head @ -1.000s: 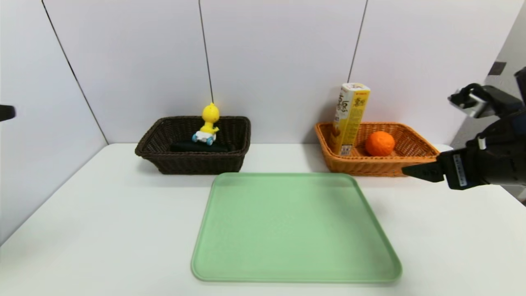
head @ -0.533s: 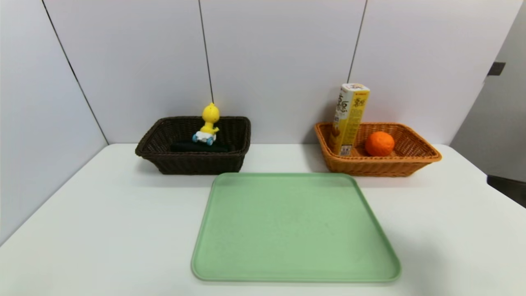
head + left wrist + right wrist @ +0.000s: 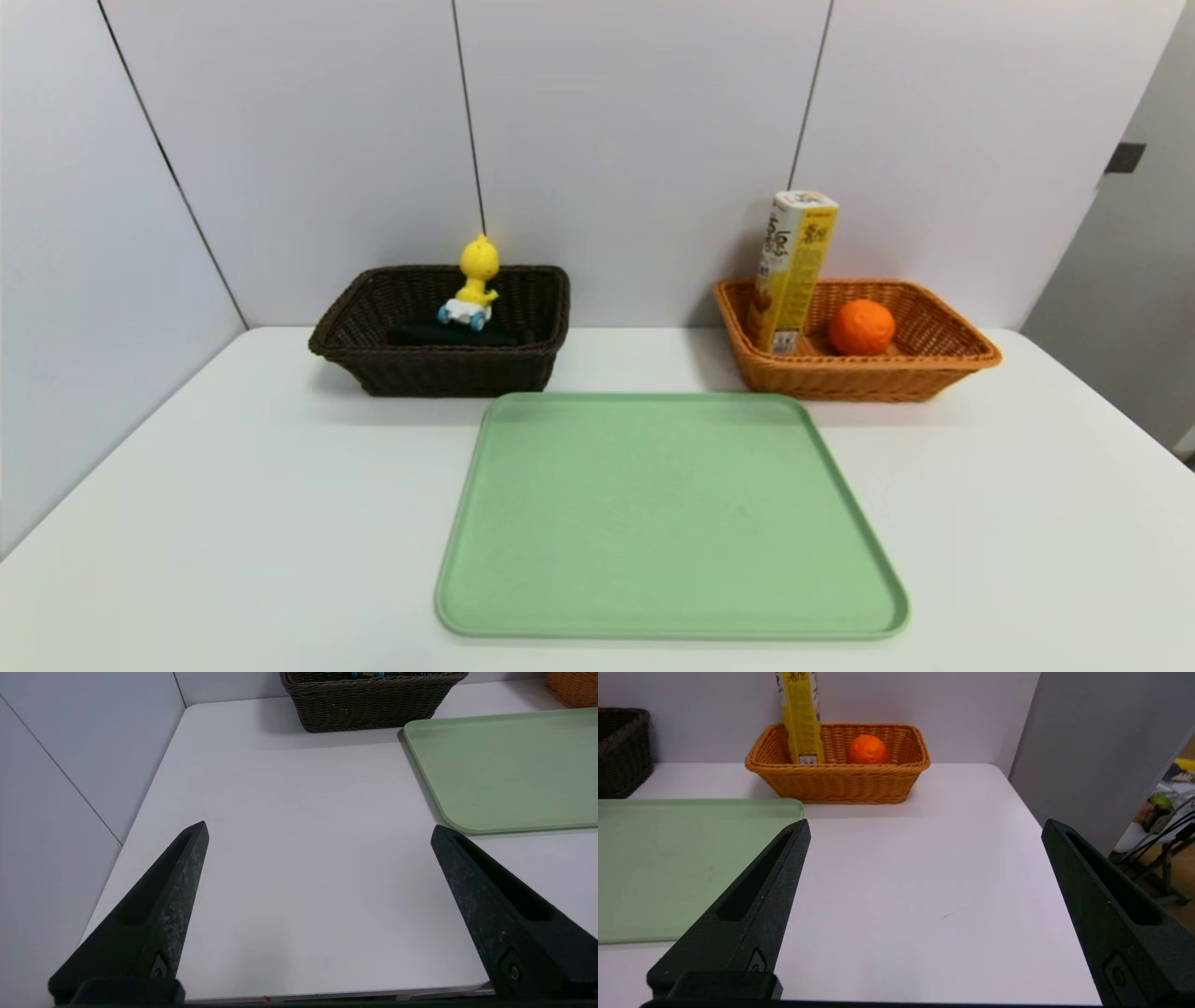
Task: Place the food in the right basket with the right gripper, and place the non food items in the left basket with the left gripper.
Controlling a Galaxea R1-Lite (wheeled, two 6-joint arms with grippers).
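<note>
White table [image 3: 280,523]: both pincers [image 3: 320,823] [image 3: 926,821] in wrist cams only.

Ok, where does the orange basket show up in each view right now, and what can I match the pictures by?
Head view: the orange basket is right of centre, behind the tray's far right corner.
Left wrist view: only part of it shows, cut off at the picture's top right corner.
Right wrist view: upper middle, whole.
Shared landmark: the green tray, in all three.
</note>
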